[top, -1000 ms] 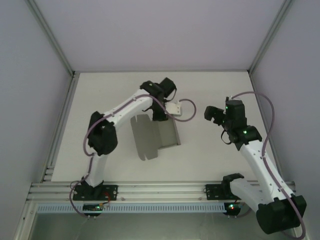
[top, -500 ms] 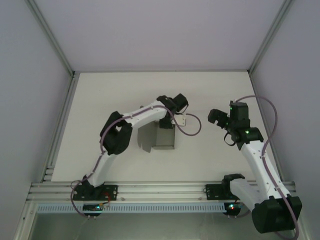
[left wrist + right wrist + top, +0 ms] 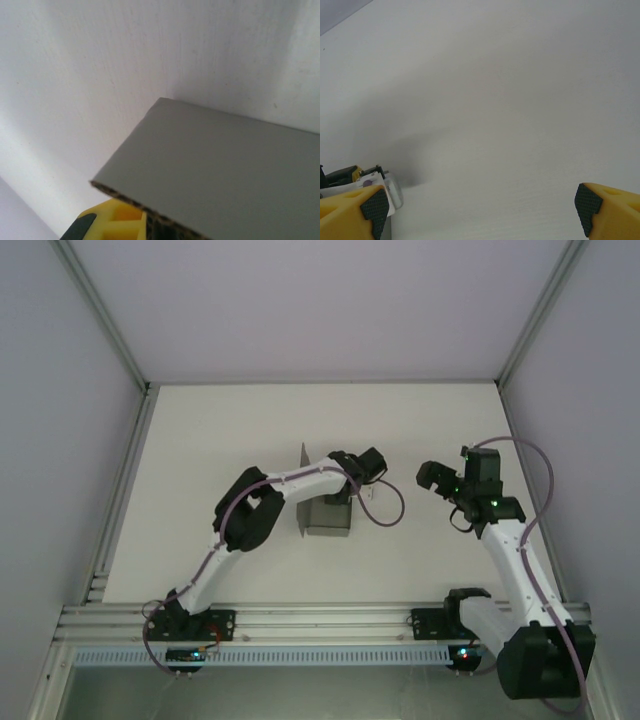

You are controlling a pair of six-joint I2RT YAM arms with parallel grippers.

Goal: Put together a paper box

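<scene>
The paper box (image 3: 326,519) is a grey card sheet in the middle of the white table (image 3: 200,440), partly folded, with one panel standing on edge at its left side. My left gripper (image 3: 346,491) sits at the sheet's far right corner. In the left wrist view a grey panel (image 3: 225,170) with a corrugated edge lies across one yellow finger (image 3: 116,225), so the left gripper is shut on the card. My right gripper (image 3: 429,478) hovers to the right of the card, apart from it. Its fingertips (image 3: 370,207) stand wide open over bare table.
The left arm's purple cable (image 3: 387,508) loops out between the two grippers. Part of the left wrist (image 3: 380,182) shows at the left edge of the right wrist view. A metal rail (image 3: 320,621) runs along the near edge, and white walls enclose the table.
The left arm has drawn in and swung right, carrying the card. The flat sheet has folded into a narrower shape with one panel upright. The right gripper sank slightly.
</scene>
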